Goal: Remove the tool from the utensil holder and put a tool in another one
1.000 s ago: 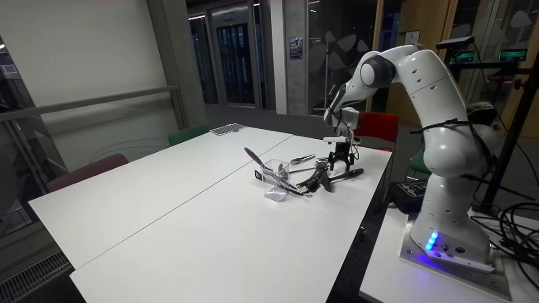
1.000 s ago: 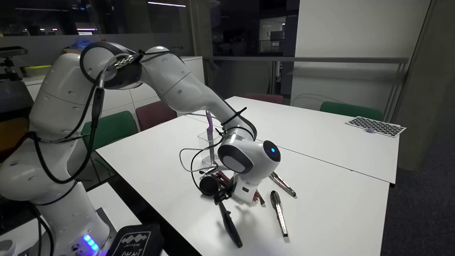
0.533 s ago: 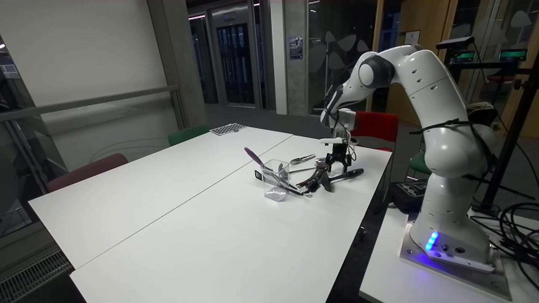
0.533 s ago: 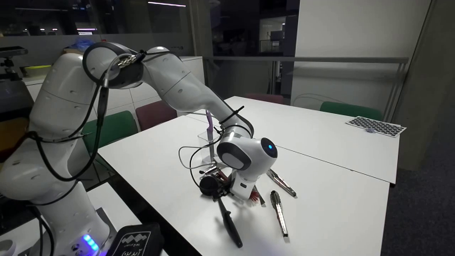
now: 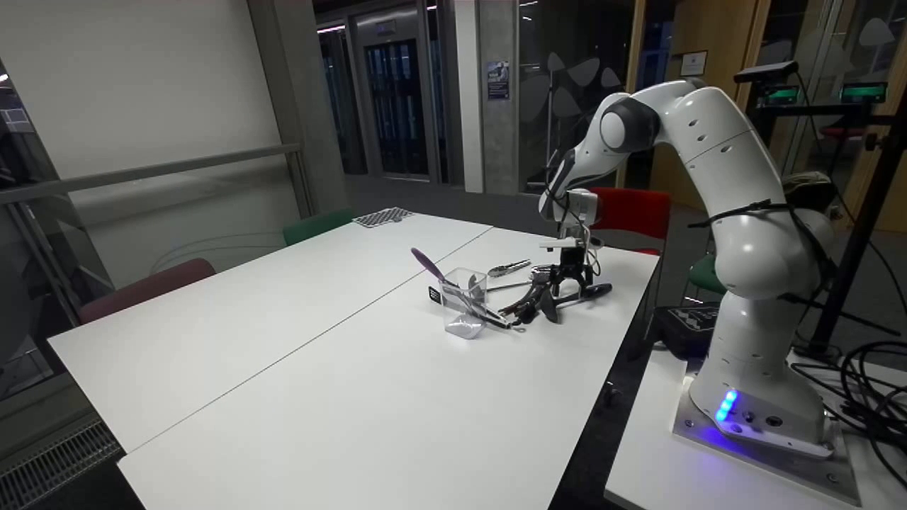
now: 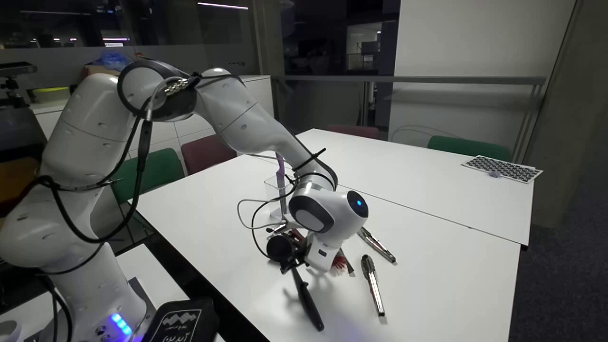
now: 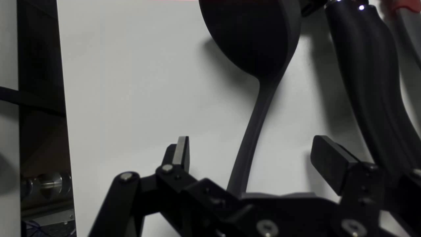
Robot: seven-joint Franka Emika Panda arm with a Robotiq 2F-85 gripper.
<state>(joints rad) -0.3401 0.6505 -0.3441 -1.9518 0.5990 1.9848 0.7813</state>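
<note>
A clear plastic utensil holder (image 5: 464, 292) stands on the table with a purple-handled tool (image 5: 427, 264) leaning out of it; in an exterior view my arm partly hides the holder (image 6: 273, 191). The black ladle (image 7: 253, 36) lies on the table in the wrist view, its handle (image 7: 251, 141) running down between my fingers. My gripper (image 7: 251, 149) is open around that handle, with a gap on both sides and no contact visible. In both exterior views the gripper (image 5: 571, 292) is low over the ladle, just beside its bowl (image 6: 279, 248).
Black curved handles (image 7: 365, 82) lie close beside my right-hand finger in the wrist view. Two silvery utensils, one the nearer tongs (image 6: 374, 287), and a red-bristled tool (image 6: 339, 262) lie nearby. The table edge (image 7: 67, 115) runs along the left of the wrist view.
My gripper has shifted slightly sideways, toward the ladle's bowl, and then come down closer to the table around the handle. Its fingers have stayed open. The utensils and the holder have not moved.
</note>
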